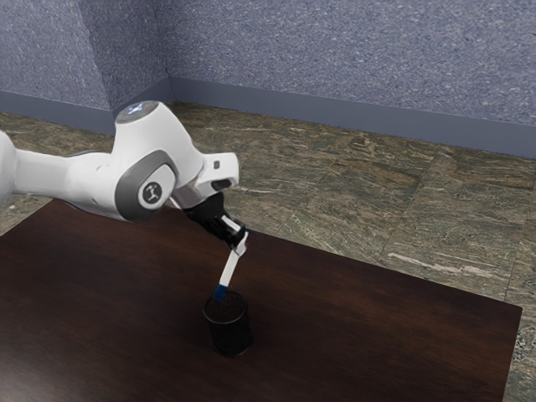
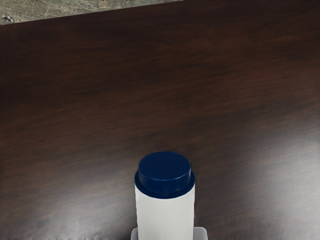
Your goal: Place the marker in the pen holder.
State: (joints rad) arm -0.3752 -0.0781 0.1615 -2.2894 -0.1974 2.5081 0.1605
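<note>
Room beside pen holder (image 1: 230, 337), marker (image 1: 229, 270) at rim

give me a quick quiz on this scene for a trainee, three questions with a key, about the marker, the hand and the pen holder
1. Multiple choice: What is the hand doing with the marker?
a) pushing it along the floor
b) gripping it between two fingers
c) hanging open above it

2. True or false: The pen holder stands upright on the table.

3. Fill in the blank: The end of the marker nearest the pen holder is coloured ____.

Key: 1 b; 2 true; 3 blue
</note>
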